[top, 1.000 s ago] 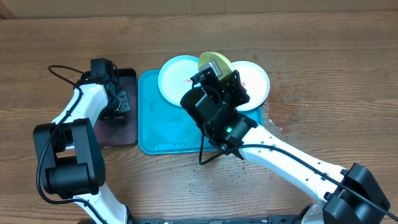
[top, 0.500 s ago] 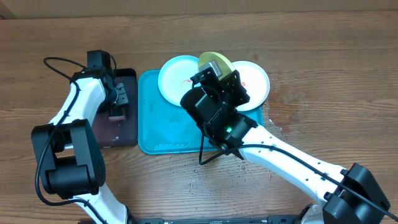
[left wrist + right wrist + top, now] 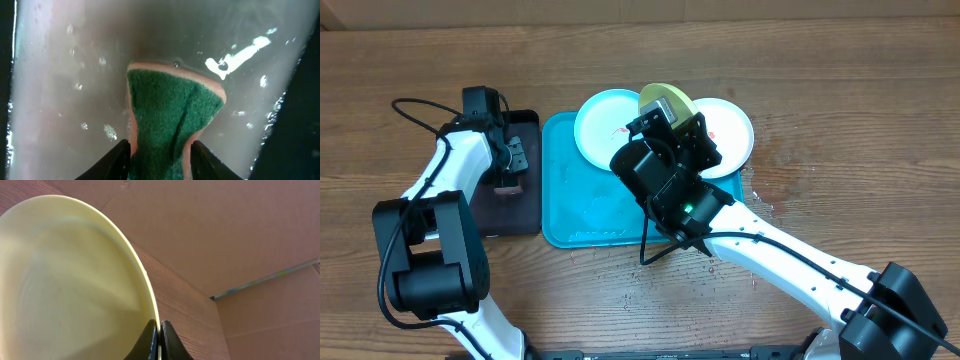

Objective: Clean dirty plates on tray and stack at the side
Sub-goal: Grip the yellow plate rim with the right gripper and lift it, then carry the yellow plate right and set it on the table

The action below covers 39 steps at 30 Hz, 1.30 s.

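Pinching glossy yellow-green plate (image 3: 75,280) rim: right fingers (image 3: 148,344); left fingers (image 3: 116,161) squeezing green sponge (image 3: 170,115).

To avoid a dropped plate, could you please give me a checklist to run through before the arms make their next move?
1. Grip of right end effector on yellow-green plate rim: ok, jaws shut on it.
2. Hold of left end effector on sponge: ok, pinched from both sides.
3. Contact between sponge and that plate: not ok; the sponge is over the black tray, apart from it.
4. Dirty face turned toward sponge: cannot tell.
5. Cleanliness of cyan plate and white plate: not ok, red smears show.
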Each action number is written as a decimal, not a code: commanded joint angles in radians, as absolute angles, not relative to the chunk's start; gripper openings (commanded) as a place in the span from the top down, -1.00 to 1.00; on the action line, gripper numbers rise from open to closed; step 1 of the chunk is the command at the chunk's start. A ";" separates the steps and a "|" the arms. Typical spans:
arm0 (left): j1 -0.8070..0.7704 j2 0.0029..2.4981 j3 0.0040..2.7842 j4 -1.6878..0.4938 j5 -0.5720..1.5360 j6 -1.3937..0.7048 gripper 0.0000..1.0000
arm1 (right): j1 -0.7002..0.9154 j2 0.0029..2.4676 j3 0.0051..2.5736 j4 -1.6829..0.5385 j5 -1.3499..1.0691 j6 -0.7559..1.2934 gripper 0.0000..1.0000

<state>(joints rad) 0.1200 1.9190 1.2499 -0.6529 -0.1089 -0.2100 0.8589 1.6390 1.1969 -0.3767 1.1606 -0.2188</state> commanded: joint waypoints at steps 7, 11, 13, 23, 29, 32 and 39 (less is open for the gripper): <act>0.124 1.896 1.211 -0.624 -0.103 -0.225 0.92 | 0.862 1.610 1.226 -0.368 1.185 -0.162 0.93; 0.124 1.896 1.211 -0.635 -0.099 -0.225 0.92 | 0.847 1.608 1.226 -0.376 1.161 -0.052 0.93; 0.124 1.896 1.211 -0.642 -0.100 -0.225 0.92 | 0.826 1.598 1.226 -0.392 1.119 -0.008 0.93; 0.124 1.896 1.211 -0.655 -0.100 -0.225 0.92 | 0.448 1.451 1.226 -0.578 0.546 0.369 0.93; 0.124 1.896 1.211 -0.654 -0.100 -0.225 0.92 | 0.056 1.441 1.222 -0.657 0.085 0.474 0.93; 0.124 1.896 1.211 -0.654 -0.100 -0.225 0.92 | -0.148 1.465 1.206 -0.664 -0.127 0.492 0.93; 0.124 1.896 1.211 -0.656 -0.099 -0.224 0.93 | -0.434 1.600 1.195 -0.717 -0.316 0.465 0.93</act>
<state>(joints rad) 0.1200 1.9190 1.2282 -0.6426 -0.1089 -0.2142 -0.3798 1.5360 1.1999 -0.6994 -0.1673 0.4709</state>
